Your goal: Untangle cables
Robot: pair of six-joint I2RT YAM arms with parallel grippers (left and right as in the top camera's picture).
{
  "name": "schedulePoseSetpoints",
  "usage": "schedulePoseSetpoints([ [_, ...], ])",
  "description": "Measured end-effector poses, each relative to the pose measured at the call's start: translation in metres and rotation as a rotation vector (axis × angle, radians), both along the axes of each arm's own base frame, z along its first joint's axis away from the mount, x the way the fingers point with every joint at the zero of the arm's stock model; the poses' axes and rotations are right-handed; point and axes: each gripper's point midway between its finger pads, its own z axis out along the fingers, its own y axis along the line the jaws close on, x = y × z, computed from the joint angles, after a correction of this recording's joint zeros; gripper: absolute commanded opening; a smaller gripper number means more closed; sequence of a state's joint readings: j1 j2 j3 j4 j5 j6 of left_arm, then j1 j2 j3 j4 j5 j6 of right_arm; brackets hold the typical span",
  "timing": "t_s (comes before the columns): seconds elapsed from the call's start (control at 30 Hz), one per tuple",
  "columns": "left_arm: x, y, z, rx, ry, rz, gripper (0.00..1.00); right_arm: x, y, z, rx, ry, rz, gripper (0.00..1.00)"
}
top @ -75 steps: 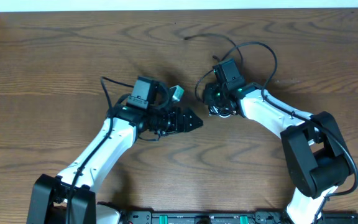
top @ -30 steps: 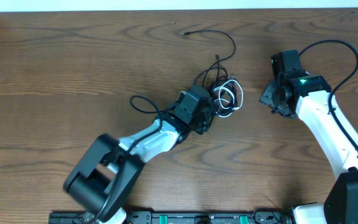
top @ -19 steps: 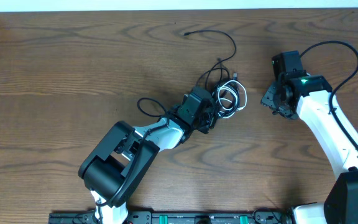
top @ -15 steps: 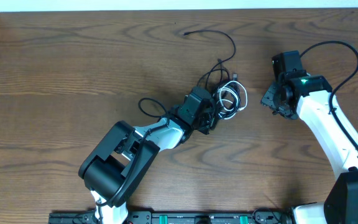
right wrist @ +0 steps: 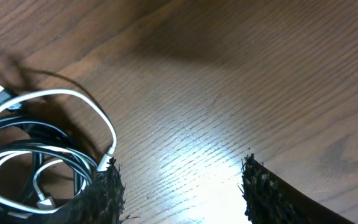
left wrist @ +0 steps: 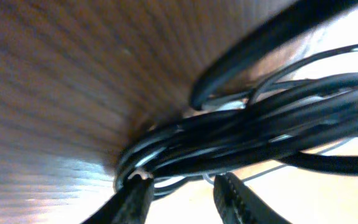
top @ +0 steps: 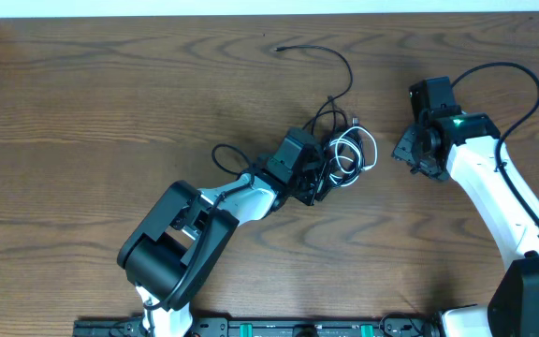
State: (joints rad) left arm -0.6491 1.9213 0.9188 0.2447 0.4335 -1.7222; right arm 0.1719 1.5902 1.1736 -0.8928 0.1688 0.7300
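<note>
Left gripper (left wrist: 182,196) has its fingers partly apart, the tips right at the packed black coils of the cables (left wrist: 247,137). Whether a strand is truly nipped between them cannot be told from the wrist view. To do this step well, I judge it best to take only one or two cords at the rim of the tangle, not the whole bunch. Draw them away low and slowly, so loops slip free rather than cinch. On the right side of the tangle its whitish strand (right wrist: 64,93) loops around the outside, and it is probably the easiest to peel off. Right gripper (right wrist: 179,193) stands further right of the tangle, spread wide with nothing in it. It looks near enough to pin the coils down while the other pulls. Beyond the tangle a loose cord (top: 351,75) arcs to a plug end (top: 281,48) near the far edge (top: 251,16) of the table (top: 82,112), so pulling that way has little room. Left of the tangle, past the arm, bare wood gives the most room.
</note>
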Motion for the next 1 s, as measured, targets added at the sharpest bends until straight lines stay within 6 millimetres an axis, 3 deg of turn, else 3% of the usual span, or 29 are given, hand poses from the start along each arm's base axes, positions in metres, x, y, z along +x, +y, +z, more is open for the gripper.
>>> schedulePoseSetpoints([
  [0.07, -0.002, 0.004, -0.004, 0.04, -0.011, -0.018, 0.14, 0.0, 0.001, 0.0, 0.007, 0.002, 0.003, 0.59],
  [0.13, -0.003, 0.007, -0.007, 0.068, -0.022, -0.029, 0.08, -0.001, 0.006, -0.001, 0.029, 0.009, 0.019, 0.59],
  [0.47, 0.004, 0.013, -0.008, 0.121, -0.078, -0.019, 0.08, -0.037, 0.038, -0.013, 0.203, 0.162, 0.114, 0.6],
  [0.63, 0.004, 0.014, -0.009, 0.132, -0.072, -0.005, 0.08, -0.05, 0.057, -0.038, 0.279, 0.182, 0.145, 0.53],
  [0.8, 0.002, 0.018, -0.009, 0.148, -0.037, 0.027, 0.08, -0.045, 0.086, -0.066, 0.405, 0.096, 0.166, 0.49],
  [1.0, 0.002, 0.019, -0.009, 0.154, -0.029, 0.04, 0.08, -0.035, 0.101, -0.075, 0.475, 0.002, 0.187, 0.49],
])
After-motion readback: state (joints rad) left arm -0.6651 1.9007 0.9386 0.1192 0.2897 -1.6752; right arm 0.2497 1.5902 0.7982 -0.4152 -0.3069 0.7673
